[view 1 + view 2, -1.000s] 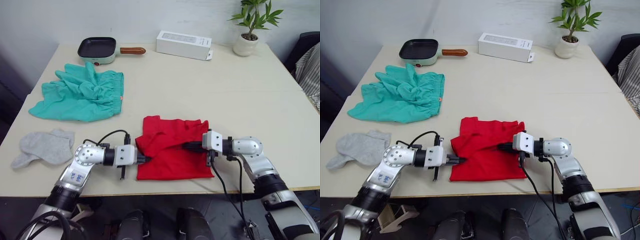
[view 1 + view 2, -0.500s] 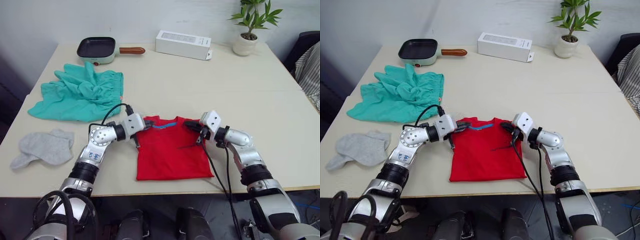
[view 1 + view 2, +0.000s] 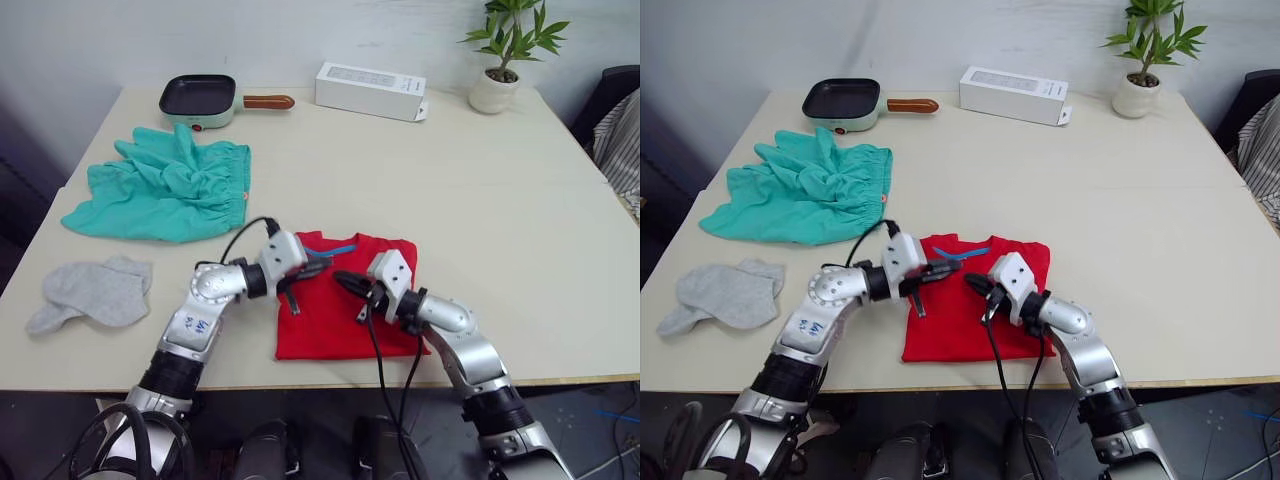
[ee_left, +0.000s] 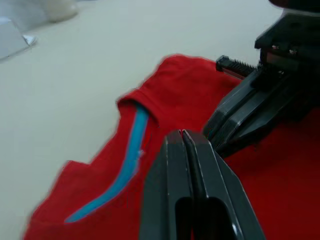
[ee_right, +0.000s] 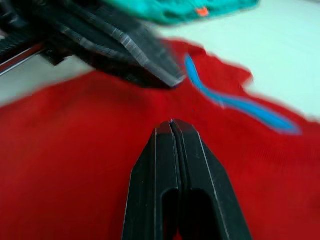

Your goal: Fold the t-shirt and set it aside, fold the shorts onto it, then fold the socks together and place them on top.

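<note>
From the left eye view, the left gripper (image 3: pixel 318 268) and the right gripper (image 3: pixel 345 281) hang close together, tips almost meeting, over the upper middle of the t-shirt (image 3: pixel 345 325). The shirt lies flat under both of them as a rough folded square near the front edge of the table (image 3: pixel 480 200). Well beyond the left gripper lie the shorts (image 3: pixel 165 185), crumpled, and out to its far side the socks (image 3: pixel 95 292), one partly over the other.

The right eye view shows the same layout: the shirt's blue neck label (image 3: pixel 962 252) sits just past the two tips, and neither gripper carries cloth.

In the left wrist view, the left gripper's fingers (image 4: pixel 172 170) are pressed together with nothing between them, and the collar lies just ahead and to one side. The other gripper reaches in from the far side, nearly touching.

In the right wrist view, the right gripper's fingers (image 5: pixel 187 155) are likewise closed on nothing, poised just above red cloth, with the shorts' orange tag (image 5: pixel 202 11) far ahead.

The shirt looks light, soft and limp, so it will probably sag and come unfolded if lifted by one point. The safer hold is likely the two outer side edges of the folded stack, pinching through every layer at once, one gripper per side.
</note>
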Controlling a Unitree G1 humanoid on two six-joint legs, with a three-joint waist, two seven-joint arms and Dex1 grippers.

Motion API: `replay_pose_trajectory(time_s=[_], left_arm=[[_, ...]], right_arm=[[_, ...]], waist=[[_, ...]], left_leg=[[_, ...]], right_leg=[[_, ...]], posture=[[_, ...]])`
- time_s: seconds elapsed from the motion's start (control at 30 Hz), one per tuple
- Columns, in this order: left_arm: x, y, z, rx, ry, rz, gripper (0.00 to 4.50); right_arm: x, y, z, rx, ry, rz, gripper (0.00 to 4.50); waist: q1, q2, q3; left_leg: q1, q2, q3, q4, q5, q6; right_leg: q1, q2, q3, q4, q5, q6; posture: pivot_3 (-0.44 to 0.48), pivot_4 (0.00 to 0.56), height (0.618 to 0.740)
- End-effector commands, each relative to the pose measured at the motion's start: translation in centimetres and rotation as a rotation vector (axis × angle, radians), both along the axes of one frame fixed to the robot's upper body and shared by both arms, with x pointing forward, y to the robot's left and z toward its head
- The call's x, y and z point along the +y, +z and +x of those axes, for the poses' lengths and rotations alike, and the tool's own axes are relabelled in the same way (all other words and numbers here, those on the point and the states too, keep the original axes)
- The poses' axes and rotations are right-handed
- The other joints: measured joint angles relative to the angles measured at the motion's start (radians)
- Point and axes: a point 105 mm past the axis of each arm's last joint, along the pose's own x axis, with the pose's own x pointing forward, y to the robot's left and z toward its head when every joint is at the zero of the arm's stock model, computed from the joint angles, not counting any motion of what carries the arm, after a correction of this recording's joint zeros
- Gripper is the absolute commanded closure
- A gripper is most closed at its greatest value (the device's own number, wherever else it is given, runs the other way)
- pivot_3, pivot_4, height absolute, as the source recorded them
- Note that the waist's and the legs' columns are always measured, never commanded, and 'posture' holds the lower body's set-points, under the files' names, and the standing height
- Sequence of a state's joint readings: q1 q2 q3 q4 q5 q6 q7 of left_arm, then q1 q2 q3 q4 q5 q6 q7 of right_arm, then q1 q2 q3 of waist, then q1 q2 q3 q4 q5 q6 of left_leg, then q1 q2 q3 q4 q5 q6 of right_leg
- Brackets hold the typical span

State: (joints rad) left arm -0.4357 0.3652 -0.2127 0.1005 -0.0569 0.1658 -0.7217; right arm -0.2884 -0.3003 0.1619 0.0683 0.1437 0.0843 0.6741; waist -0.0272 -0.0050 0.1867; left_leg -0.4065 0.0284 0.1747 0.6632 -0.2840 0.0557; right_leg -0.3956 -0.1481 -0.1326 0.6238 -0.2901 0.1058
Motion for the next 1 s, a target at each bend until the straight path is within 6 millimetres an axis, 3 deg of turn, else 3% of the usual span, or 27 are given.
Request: replay_pose_trajectory(time_s=[0.03,0.17,0.27,0.37,0.5,0.63,0.73,0.87,1.0], left_arm=[[1.0,-1.1,0.6,0.027,0.115,0.018,4.46],[1.8,-2.2,0.2,0.063,0.147,0.021,4.46],[1.9,-1.7,0.2,0.06,0.15,-0.054,4.46],[1.4,0.8,-0.3,0.012,0.086,-0.197,4.46],[1.1,2.7,-1.1,-0.027,0.0,-0.257,4.46],[1.8,3.6,0.6,-0.037,0.135,-0.319,4.46],[1.9,1.6,1.6,-0.01,0.218,-0.256,4.46],[1.7,0.6,1.8,0.012,0.255,-0.238,4.46],[2.4,-0.6,1.2,0.037,0.306,-0.207,4.46]], right_arm=[[-6.0,0.9,2.2,-0.044,-0.254,0.011,4.5],[-10.2,0.8,3.8,-0.017,-0.422,0.05,4.5],[-11.7,1.4,4.6,-0.012,-0.476,0.095,4.5],[-10.7,3.9,4.7,-0.062,-0.411,0.195,4.5],[-7.2,6.4,3.6,-0.104,-0.239,0.261,4.5],[-3.2,5.8,2.7,-0.065,-0.14,0.225,4.5],[-1.4,3.1,3.4,-0.033,-0.199,0.13,4.5],[-1.8,2.4,4.5,-0.029,-0.297,0.142,4.5],[-5.3,2.3,5.5,-0.051,-0.413,0.165,4.5]], waist=[[0.002,-0.001,0.0],[0.0,-0.001,-0.002],[-0.004,0.0,-0.002],[-0.005,0.0,-0.002],[-0.003,0.0,-0.002],[-0.002,0.0,-0.002],[0.0,0.0,-0.002],[0.0,0.0,-0.002],[0.0,0.0,-0.002]], left_leg=[[0.0,0.001,0.0,0.0,0.0,0.0],[0.001,0.002,-0.001,0.0,0.0,-0.002],[0.002,0.003,-0.001,0.0,0.0,-0.002],[0.001,0.004,-0.001,0.0,0.003,0.001],[0.0,0.004,-0.001,-0.002,0.003,0.002],[0.0,0.004,-0.001,-0.002,0.003,0.002],[0.0,0.003,-0.001,-0.001,0.003,0.003],[-0.001,0.002,-0.001,-0.002,0.003,0.003],[-0.001,0.002,-0.001,-0.002,0.003,0.003]], right_leg=[[0.0,-0.001,0.001,0.0,0.0,0.0],[0.001,-0.002,0.001,0.0,0.0,0.0],[0.001,-0.001,0.001,0.0,-0.001,-0.002],[0.0,-0.001,0.001,0.001,-0.001,-0.002],[-0.002,-0.001,0.001,0.001,-0.002,-0.003],[-0.001,-0.001,0.001,0.001,-0.002,-0.003],[-0.001,-0.002,0.001,0.001,-0.002,-0.003],[-0.002,-0.001,0.0,0.001,-0.002,-0.003],[-0.002,-0.001,0.001,0.001,-0.001,-0.002]], posture=[[0.0,0.15,0.74],[0.0,0.15,0.74],[0.0,0.15,0.74],[0.0,0.15,0.74],[0.0,0.15,0.74],[0.0,0.15,0.74],[0.0,0.15,0.74],[0.0,0.15,0.74],[0.0,0.15,0.74]])
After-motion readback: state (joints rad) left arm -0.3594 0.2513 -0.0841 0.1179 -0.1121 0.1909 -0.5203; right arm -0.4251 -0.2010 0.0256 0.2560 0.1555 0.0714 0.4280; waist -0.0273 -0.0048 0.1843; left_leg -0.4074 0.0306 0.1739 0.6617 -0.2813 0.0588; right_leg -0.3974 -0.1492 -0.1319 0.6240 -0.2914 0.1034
